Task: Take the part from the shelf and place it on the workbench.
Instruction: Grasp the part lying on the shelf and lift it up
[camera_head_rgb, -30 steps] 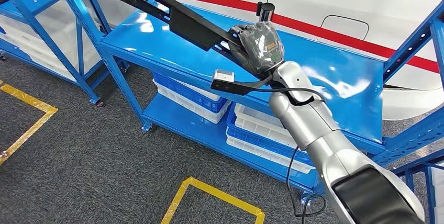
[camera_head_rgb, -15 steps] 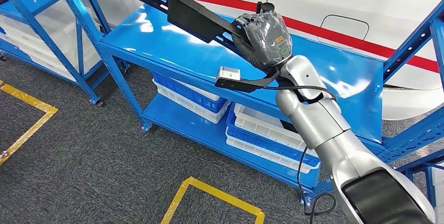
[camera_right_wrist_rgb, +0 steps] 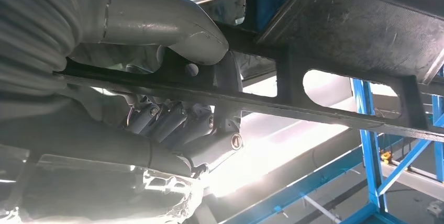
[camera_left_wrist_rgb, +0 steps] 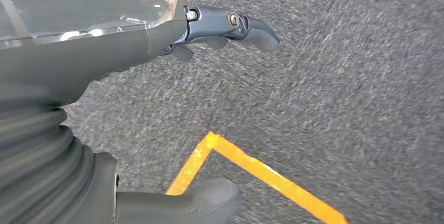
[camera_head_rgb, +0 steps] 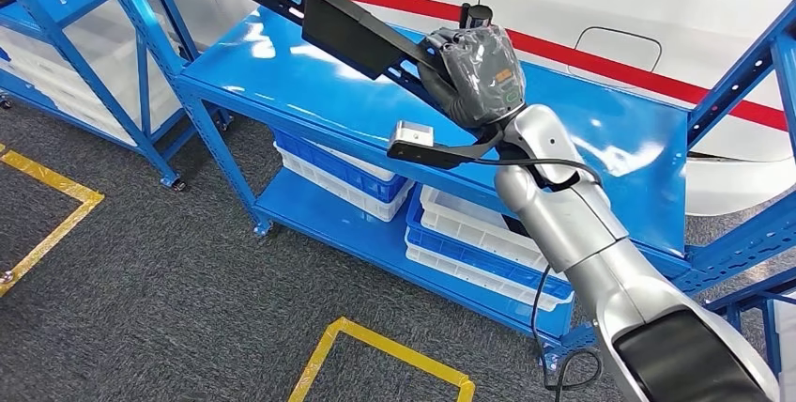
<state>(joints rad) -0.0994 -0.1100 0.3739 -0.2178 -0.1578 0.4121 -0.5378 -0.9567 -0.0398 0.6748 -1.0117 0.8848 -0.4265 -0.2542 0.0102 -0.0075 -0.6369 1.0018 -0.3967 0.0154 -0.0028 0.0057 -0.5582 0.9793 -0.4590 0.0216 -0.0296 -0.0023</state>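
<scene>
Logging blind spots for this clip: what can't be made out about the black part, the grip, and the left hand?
- Black part: its far end is cut off by the head view's top edge.
- Right hand: its grey cover hides the fingers in the head view.
- Left hand: most fingers hidden behind its own cover in the left wrist view.

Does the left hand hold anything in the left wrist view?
No, the left hand hangs over the grey carpet with its fingers apart and nothing between them.
</scene>
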